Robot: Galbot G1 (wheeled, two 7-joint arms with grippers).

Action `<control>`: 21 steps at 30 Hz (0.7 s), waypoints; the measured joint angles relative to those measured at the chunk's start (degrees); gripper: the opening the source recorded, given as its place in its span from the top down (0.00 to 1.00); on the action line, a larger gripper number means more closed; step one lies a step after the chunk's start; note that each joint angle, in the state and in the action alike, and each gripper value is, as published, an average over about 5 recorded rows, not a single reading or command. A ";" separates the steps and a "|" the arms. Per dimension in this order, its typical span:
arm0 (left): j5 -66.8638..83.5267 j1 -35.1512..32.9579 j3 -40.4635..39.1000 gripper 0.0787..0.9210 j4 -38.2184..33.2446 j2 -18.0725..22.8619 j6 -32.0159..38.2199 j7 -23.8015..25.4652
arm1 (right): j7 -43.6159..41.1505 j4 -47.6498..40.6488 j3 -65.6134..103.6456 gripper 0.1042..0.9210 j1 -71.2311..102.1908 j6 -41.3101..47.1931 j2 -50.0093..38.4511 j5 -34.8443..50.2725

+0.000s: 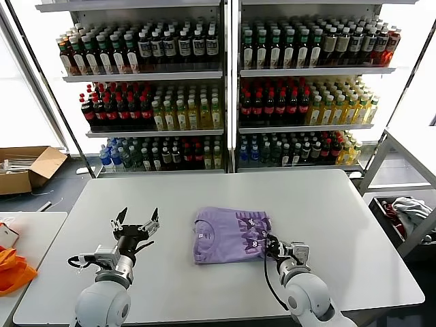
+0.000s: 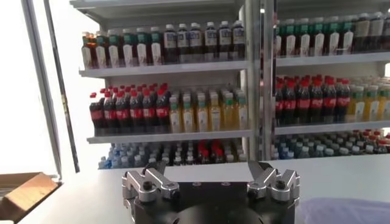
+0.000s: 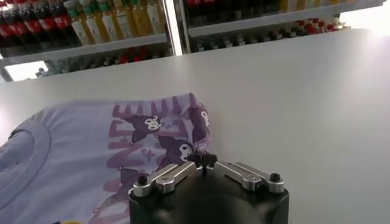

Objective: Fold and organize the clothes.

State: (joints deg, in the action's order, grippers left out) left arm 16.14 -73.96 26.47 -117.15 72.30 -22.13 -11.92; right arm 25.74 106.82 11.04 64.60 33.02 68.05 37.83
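A lavender T-shirt (image 1: 228, 235) with dark printed figures lies folded near the middle of the white table (image 1: 340, 204). In the right wrist view its printed panel (image 3: 91, 146) and neckline show. My right gripper (image 1: 272, 244) is low at the shirt's right front corner. Its fingers are shut, and the tips (image 3: 202, 159) pinch the cloth's edge. My left gripper (image 1: 139, 214) hovers over bare table left of the shirt, open and pointing up and back, with nothing between its fingers (image 2: 204, 173). A strip of lavender cloth (image 2: 341, 210) shows beside it.
Shelves of bottles (image 1: 225, 88) stand behind the table. A cardboard box (image 1: 27, 169) lies on the floor at the left. An orange bag (image 1: 13, 269) rests on a side table. A white-and-grey cloth bundle (image 1: 412, 211) sits in a frame at the right.
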 measured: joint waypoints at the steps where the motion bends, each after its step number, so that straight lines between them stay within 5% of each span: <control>1: 0.00 -0.04 0.06 0.12 0.00 0.00 0.00 0.00 | -0.37 -0.14 0.33 0.92 0.05 -0.03 -0.22 -0.56; 21: -0.76 -1.76 -0.10 0.12 -1.35 0.80 0.31 0.27 | -6.81 4.62 1.62 0.22 0.16 -3.63 -1.78 -12.76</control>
State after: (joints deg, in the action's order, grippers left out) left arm 15.38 -75.72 26.37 -118.50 73.10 -21.82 -11.66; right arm 18.92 111.45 12.66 64.76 29.39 66.28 25.07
